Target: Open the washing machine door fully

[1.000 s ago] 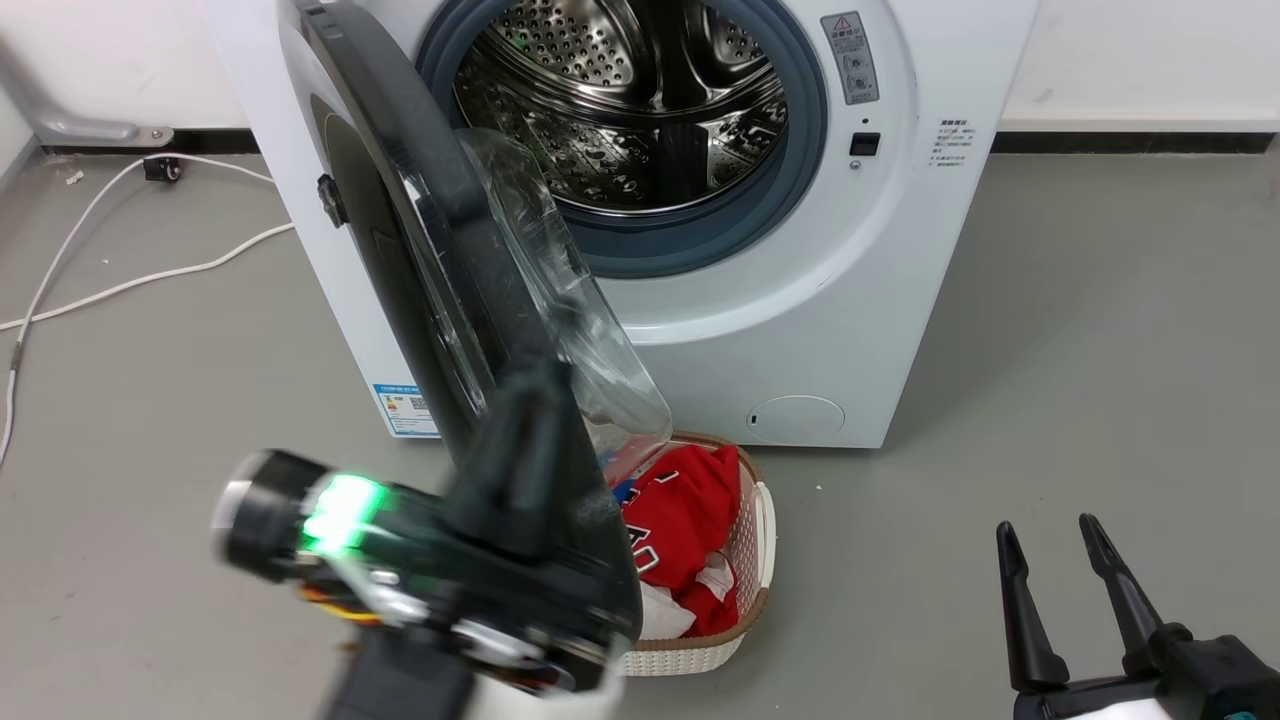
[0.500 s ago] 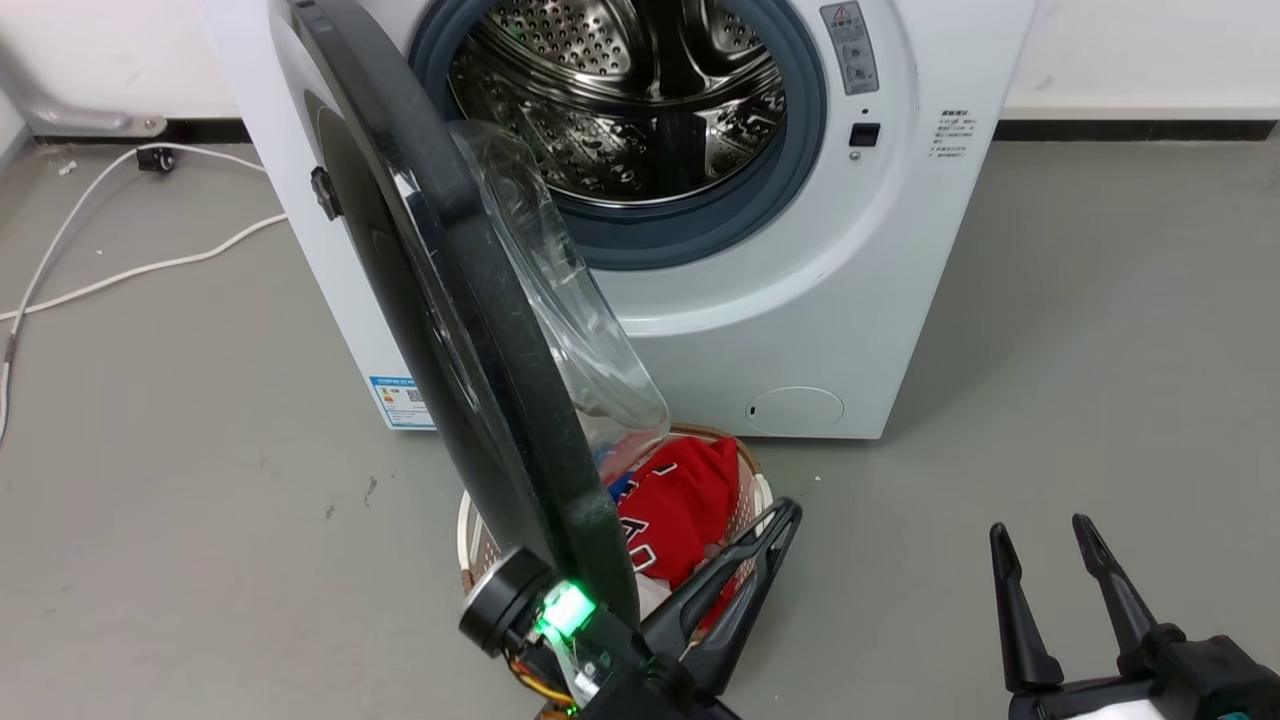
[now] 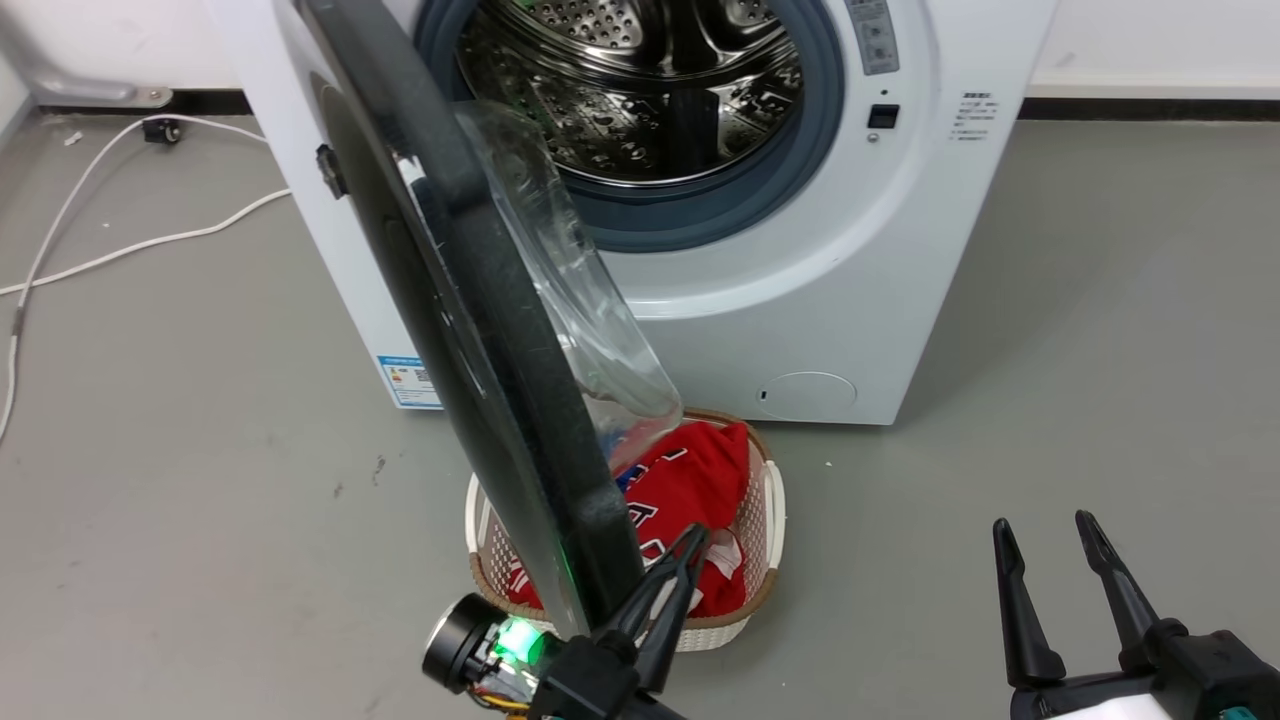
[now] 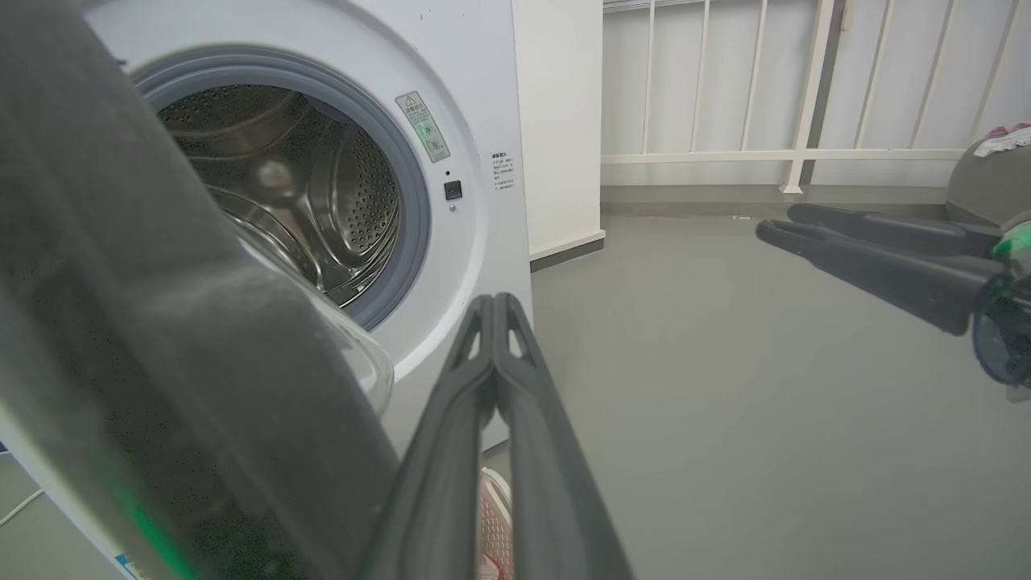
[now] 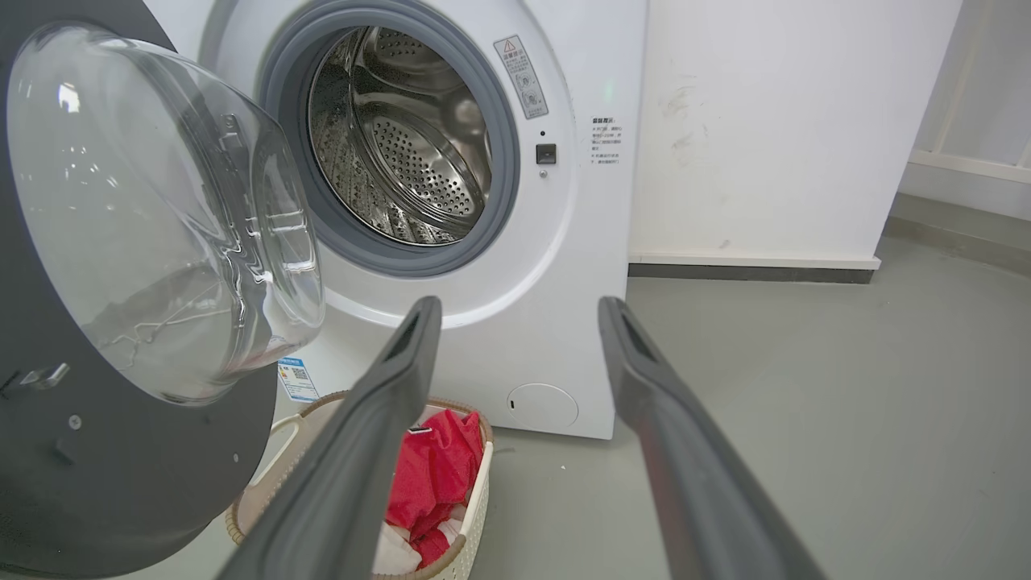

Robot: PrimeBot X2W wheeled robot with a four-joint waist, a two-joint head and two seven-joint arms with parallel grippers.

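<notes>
The white washing machine stands at the top of the head view, its steel drum uncovered. The washing machine door is swung out and seen almost edge-on, its clear glass bowl facing right. My left gripper is shut with nothing between its fingers, just right of the door's lower edge; I cannot tell whether it touches. In the left wrist view the shut left gripper has the dark door at its left. My right gripper is open at the lower right, away from the door.
A white woven basket with red clothes sits on the floor under the door's swing, right by the left fingers. White cables lie on the grey floor at the left. A white railing stands far off.
My left gripper came from the door's outer left side round under its lower edge to the inner side, its fingers shut. The door's angle looks about the same. The camera shifted slightly.
</notes>
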